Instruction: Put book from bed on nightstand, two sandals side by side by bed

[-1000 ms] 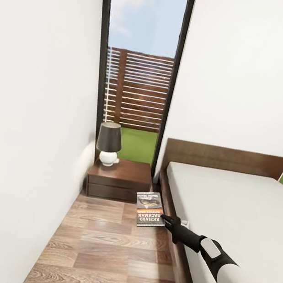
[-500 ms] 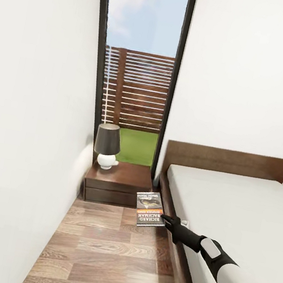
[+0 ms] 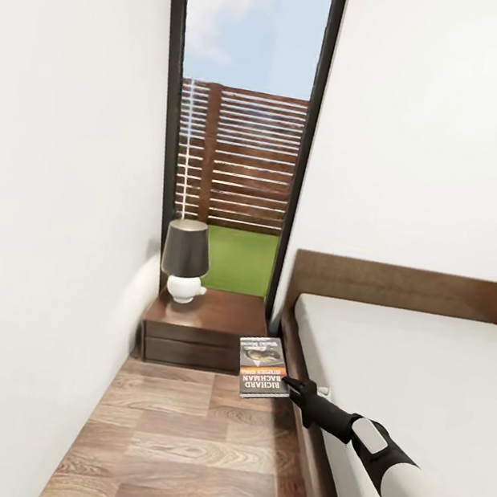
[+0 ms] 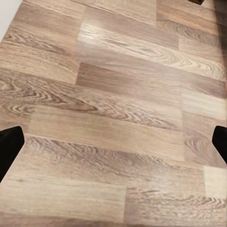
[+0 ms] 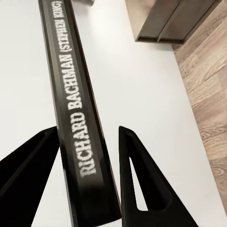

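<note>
My right claw clamped on the book, cover up, held above the wooden floor beside the bed; nightstand with lamp at eleven o'clock of the book; my left claw spread apart over floorboards

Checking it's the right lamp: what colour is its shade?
Black shade on the lamp, with a white round base; the head view shows it best.
</note>
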Tool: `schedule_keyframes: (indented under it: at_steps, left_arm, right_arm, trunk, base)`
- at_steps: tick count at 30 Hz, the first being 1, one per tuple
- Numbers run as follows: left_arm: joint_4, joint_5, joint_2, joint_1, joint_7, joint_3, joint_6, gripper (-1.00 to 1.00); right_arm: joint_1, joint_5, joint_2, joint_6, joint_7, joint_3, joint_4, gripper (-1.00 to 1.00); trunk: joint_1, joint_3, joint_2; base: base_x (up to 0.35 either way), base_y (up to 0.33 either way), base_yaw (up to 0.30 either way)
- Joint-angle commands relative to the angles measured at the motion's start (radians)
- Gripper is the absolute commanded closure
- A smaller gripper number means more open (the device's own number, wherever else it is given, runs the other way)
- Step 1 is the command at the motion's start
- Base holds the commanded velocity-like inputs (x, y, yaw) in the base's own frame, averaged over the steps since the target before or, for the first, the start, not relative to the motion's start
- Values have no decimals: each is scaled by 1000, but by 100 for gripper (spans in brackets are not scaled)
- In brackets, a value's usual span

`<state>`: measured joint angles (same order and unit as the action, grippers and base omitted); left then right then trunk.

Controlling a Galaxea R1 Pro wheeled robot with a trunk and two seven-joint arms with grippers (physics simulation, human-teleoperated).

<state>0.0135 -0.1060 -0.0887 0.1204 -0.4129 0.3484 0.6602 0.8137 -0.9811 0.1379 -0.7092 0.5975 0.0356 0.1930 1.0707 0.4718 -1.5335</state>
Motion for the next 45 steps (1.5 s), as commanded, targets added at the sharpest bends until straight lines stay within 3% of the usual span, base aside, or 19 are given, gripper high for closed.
schedule_keyframes:
  at_steps: [1,45]
  left_arm:
    - [-1,-11,0,1,-10,1,-1,-100]
    - [-1,-11,0,1,-10,1,-1,-100]
  right_arm:
    - [1,-10,0,-6,2,0,0,100]
    - [1,-10,-4,-3,2,1,0,100]
  trunk:
    - [0,1,-1]
    - [0,1,-1]
  base:
    - [213,0,0]
    - [213,0,0]
